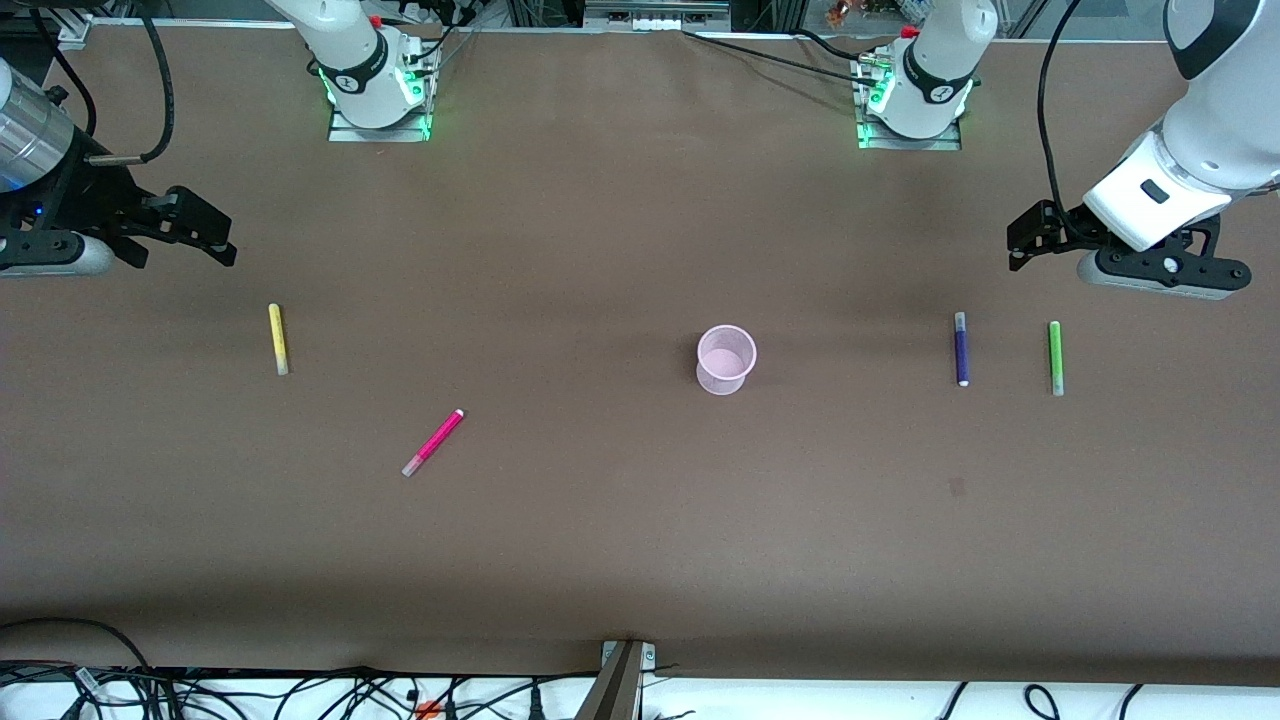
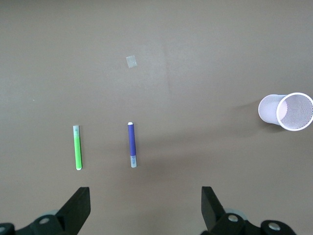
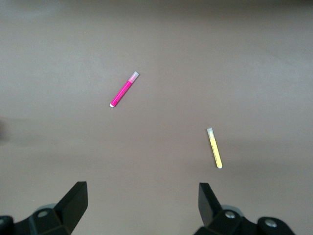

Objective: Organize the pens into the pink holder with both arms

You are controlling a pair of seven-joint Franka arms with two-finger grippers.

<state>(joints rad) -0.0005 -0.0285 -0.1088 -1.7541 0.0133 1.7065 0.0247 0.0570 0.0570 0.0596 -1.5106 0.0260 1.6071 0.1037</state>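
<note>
Brown tabletop (image 1: pixel 600 560) is carrying everything flat and apart, so each pen is lying free for a pick, and the pink holder (image 1: pixel 726 359) is standing upright mid-table within either arm's reach. I am holding my left tool (image 2: pixel 145 208) and right tool (image 3: pixel 142 205) aloft with fingers spread wide. On the front view's clock, the purple-blue pen (image 1: pixel 961 348) and green pen (image 1: pixel 1055 357) are lying at six to eight o'clock of the left tool; the yellow pen (image 1: pixel 278 339) and magenta pen (image 1: pixel 432 442) at four o'clock of the right.
</note>
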